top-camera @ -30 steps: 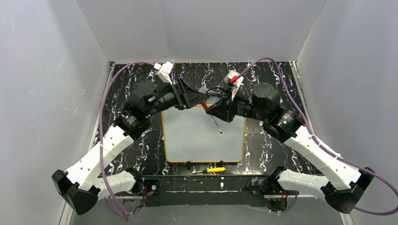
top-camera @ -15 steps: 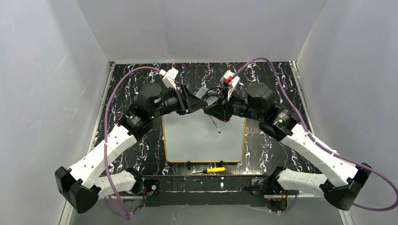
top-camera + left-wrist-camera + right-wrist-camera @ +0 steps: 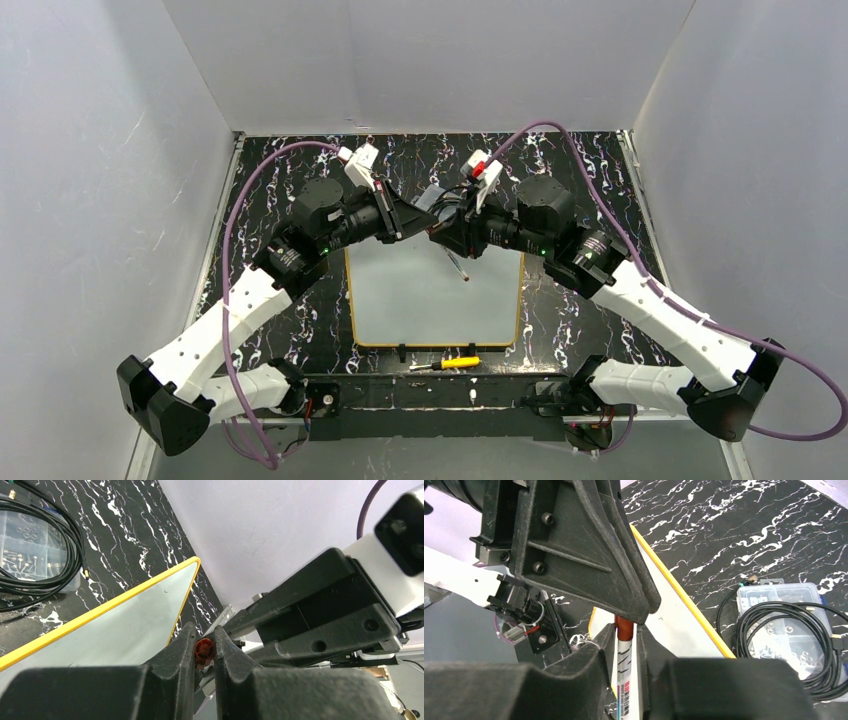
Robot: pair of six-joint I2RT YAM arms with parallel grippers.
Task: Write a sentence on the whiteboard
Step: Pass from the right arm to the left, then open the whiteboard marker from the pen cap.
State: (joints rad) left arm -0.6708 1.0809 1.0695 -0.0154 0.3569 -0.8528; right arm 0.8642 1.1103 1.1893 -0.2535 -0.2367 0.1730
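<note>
releasing the marker (image 3: pixel 456 266), right hand (image 3: pixel 625 641) leaves it slanting down toward whiteboard (image 3: pixel 420 305); left hand (image 3: pixel 204 646) pinches its top.

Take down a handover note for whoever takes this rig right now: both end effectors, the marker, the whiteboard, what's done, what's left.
Left end effector: shut on the red cap of the marker.
Right end effector: opening around the marker's barrel.
Whiteboard: lies flat below them; they meet over its far edge.
Done: marker held above the board, cap gripped but apparently not yet off.
Left: pull the cap off, then write the sentence; no lettering shows on the board.
</note>
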